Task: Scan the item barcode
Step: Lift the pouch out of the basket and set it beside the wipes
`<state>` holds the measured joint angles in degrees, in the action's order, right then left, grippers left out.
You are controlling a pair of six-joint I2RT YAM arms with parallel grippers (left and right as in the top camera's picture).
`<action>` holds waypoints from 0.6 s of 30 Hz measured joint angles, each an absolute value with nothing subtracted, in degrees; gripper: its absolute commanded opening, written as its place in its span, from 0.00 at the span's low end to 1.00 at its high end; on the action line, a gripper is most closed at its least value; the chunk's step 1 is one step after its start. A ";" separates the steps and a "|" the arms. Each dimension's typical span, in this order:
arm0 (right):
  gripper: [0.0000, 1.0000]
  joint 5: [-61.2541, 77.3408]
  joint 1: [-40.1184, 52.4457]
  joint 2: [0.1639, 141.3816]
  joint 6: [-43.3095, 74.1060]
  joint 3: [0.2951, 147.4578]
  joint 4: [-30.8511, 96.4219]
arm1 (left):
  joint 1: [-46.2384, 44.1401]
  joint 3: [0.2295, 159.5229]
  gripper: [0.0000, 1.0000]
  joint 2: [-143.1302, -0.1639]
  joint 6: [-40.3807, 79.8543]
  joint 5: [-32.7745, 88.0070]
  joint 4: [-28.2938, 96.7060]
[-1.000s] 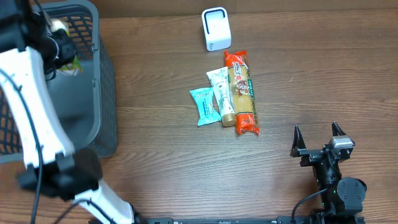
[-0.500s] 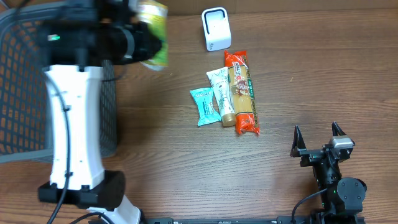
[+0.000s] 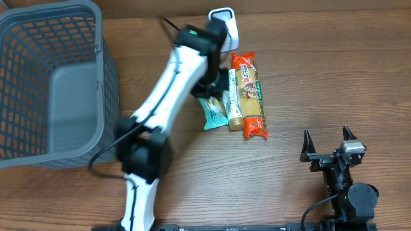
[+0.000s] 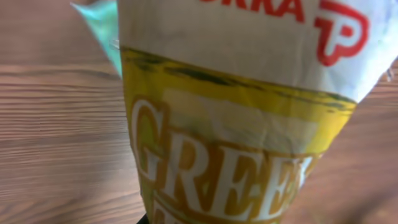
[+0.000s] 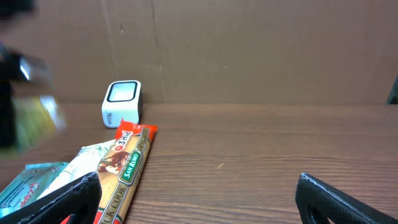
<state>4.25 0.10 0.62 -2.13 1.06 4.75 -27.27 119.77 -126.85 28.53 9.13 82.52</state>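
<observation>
- While the left arm [image 3: 170, 83] stretches from the lower middle of the overhead frame up toward the upper middle, the left gripper [image 3: 216, 81] sits at its far end, just below the scanner [image 3: 223, 29].
- Its jaws are closed down narrow on the yellow packet [image 4: 236, 124]. The fingers themselves do not show in the left wrist view.
- That packet fills a little over half of the left wrist frame. It is white with red letters across the top, and a yellow band with large white letters runs below.
- From overhead the yellow packet is hidden under the arm. In the right wrist view it is only a blurred yellow-green patch at the left edge, left of the scanner.
- A corner of the teal packet [image 3: 209, 109] shows in the upper left of the left wrist frame, behind the yellow packet.
- Three goods lie side by side on the table [image 3: 321, 77] in the middle of the overhead frame: the teal packet on the left, a white tube [image 3: 228, 96] next to it, and a long orange packet [image 3: 249, 96] on the right.
- The scanner is a small white box standing at the top centre of the frame, just above the top end of the orange packet.
- A grey basket [image 3: 106, 77] takes up the upper left of the overhead frame.
- The right gripper [image 3: 326, 133] is in the lower right, well apart from the goods. Its jaws stand wide and hold nothing.
</observation>
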 measured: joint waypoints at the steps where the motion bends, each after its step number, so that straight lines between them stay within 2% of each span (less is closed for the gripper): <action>1: 1.00 4.25 0.10 0.62 -2.13 1.06 4.78 | -27.92 119.57 0.09 -128.86 28.80 9.10 82.46; 4: 1.00 4.27 0.10 0.62 -2.15 1.06 4.78 | -29.17 119.37 0.28 -133.34 29.47 8.95 82.35; 5: 1.00 4.27 0.10 0.62 -2.13 1.06 4.78 | -29.28 119.37 0.51 -133.99 29.65 8.93 82.26; 6: 1.00 4.25 0.10 0.62 -2.15 1.06 4.73 | -29.28 119.37 0.85 -134.17 29.85 8.86 82.26; 7: 1.00 4.25 0.10 0.62 -2.15 1.06 4.75 | -29.26 119.39 1.00 -134.17 30.09 8.73 82.21; 13: 1.00 4.25 0.10 0.62 -2.13 1.06 4.78 | -27.66 125.49 1.00 -134.17 29.78 8.69 86.65; 18: 1.00 4.25 0.10 0.62 -2.15 1.06 4.75 | -23.35 141.88 1.00 -133.73 28.73 6.52 96.42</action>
